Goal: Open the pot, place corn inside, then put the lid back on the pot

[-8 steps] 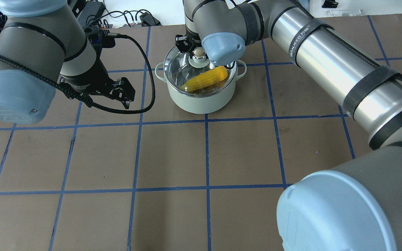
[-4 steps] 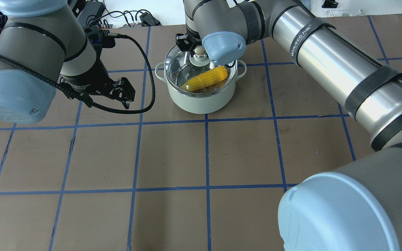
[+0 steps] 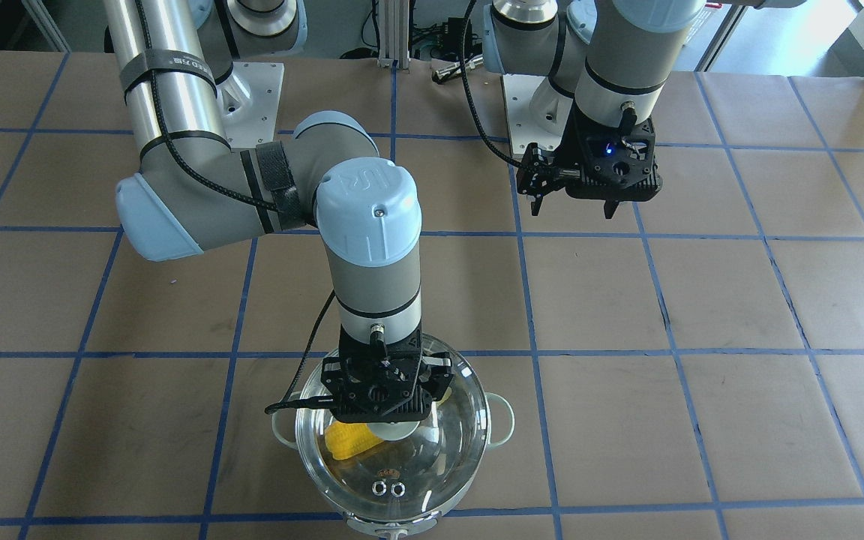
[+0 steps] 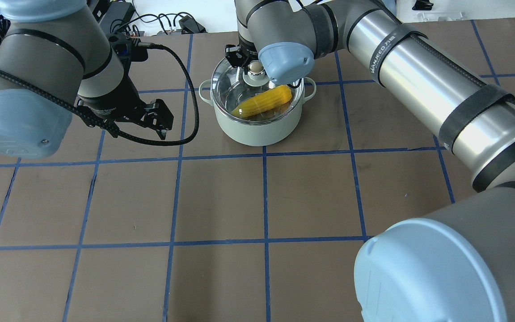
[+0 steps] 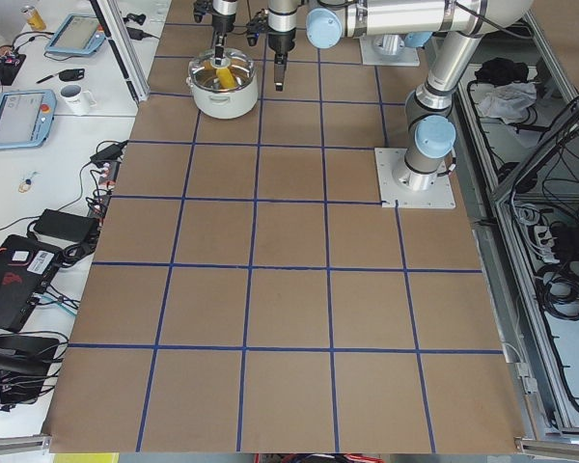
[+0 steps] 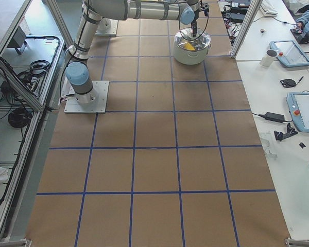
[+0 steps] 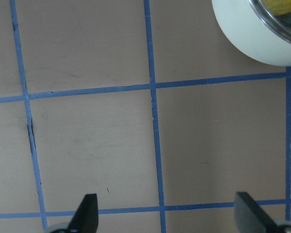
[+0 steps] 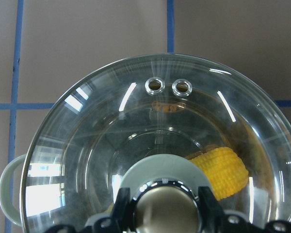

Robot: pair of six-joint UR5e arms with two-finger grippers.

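Note:
The mint-green pot (image 4: 257, 129) stands at the far middle of the table. The yellow corn (image 4: 264, 102) lies inside it, seen through the glass. The clear lid (image 4: 235, 89) sits on the pot's rim. My right gripper (image 8: 165, 208) is above the pot, its fingers (image 8: 122, 204) closed on either side of the lid's beige knob (image 4: 254, 67). In the right wrist view the lid (image 8: 136, 121), its two vent rings and the corn (image 8: 223, 167) show below. My left gripper (image 4: 161, 123) hangs open and empty over bare table to the left of the pot.
The brown table (image 4: 221, 201) is marked with a blue tape grid. Cables and devices lie beyond the far edge (image 4: 168, 22). In the left wrist view the pot's side (image 7: 252, 34) is at the top right, apart from the open fingers (image 7: 87, 208).
The right arm has shifted only very slightly while holding the knob. The lid stays over the pot with the corn inside. The left arm has not moved.

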